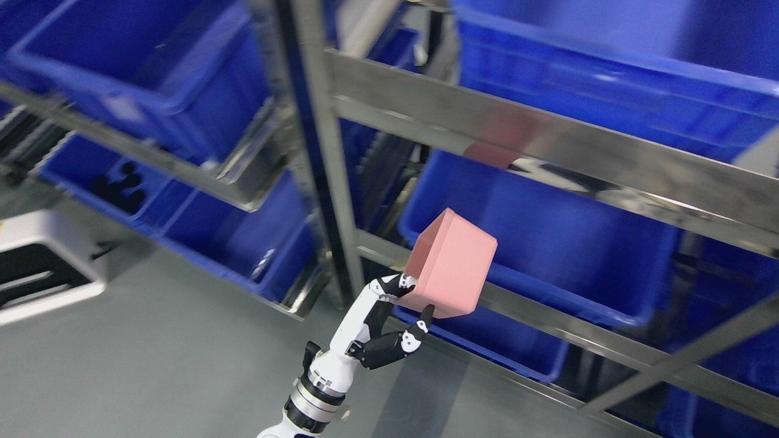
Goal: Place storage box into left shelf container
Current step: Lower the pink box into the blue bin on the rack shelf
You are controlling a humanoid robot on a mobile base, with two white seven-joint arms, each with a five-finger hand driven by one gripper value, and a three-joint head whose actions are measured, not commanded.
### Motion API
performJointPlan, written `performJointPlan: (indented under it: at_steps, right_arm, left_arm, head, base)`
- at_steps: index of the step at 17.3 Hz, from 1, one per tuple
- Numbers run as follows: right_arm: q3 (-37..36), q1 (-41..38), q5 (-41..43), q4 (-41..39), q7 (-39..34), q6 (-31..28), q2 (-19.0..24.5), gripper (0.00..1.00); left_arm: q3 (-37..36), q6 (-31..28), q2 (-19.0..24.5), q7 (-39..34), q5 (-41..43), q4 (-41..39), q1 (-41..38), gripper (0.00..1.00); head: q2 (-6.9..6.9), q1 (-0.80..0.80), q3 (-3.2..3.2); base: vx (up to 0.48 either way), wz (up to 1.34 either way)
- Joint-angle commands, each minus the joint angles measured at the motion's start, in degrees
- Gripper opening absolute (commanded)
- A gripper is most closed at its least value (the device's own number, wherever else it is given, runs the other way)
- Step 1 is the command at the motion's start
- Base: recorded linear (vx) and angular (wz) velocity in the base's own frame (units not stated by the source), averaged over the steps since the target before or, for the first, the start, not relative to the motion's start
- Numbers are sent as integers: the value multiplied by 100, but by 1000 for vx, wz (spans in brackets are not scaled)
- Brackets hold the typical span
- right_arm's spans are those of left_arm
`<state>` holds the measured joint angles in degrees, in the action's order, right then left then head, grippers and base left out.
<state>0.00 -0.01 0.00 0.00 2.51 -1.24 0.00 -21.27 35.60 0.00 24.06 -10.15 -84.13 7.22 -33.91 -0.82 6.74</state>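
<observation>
A pink storage box (453, 267) is held tilted in my left hand (414, 298), whose arm rises from the bottom edge left of the middle. The fingers grip the box's lower left rim and the thumb presses on its underside. The box hangs in front of a blue container (548, 243) on the right shelf unit, just right of the steel upright (328, 152). The left shelf unit holds a blue container (152, 67) on its upper level and two others below, one to the right (237, 237) and one further left (103, 176) with dark items inside.
A steel crossbar (548, 146) runs above the held box and reflects its pink colour. More blue bins fill the top right (608, 67) and the lower right (511, 347). A white and black unit (42, 267) stands on the grey floor (182, 365) at the left.
</observation>
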Motion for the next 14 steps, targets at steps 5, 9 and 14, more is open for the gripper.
performJointPlan:
  at_steps: [5, 9, 14]
  right_arm:
    - [-26, -52, -9, -100, -5, 1, -100, 100]
    - [-26, -52, -9, -100, -5, 1, -100, 100]
    - [-26, -52, -9, -100, -5, 1, -100, 100]
  left_arm:
    - [1546, -132, 100, 880, 1725, 1722, 1226, 4]
    - [1678, -282, 100, 1337, 2525, 3014, 2431, 6]
    - [1652, -282, 100, 1338, 3158, 3745, 3311, 6]
  head:
    - [0, 0, 0]
    - [1, 0, 0]
    - [3, 0, 0]
  base:
    - [84, -697]
    - [45, -495]
    - [26, -183]
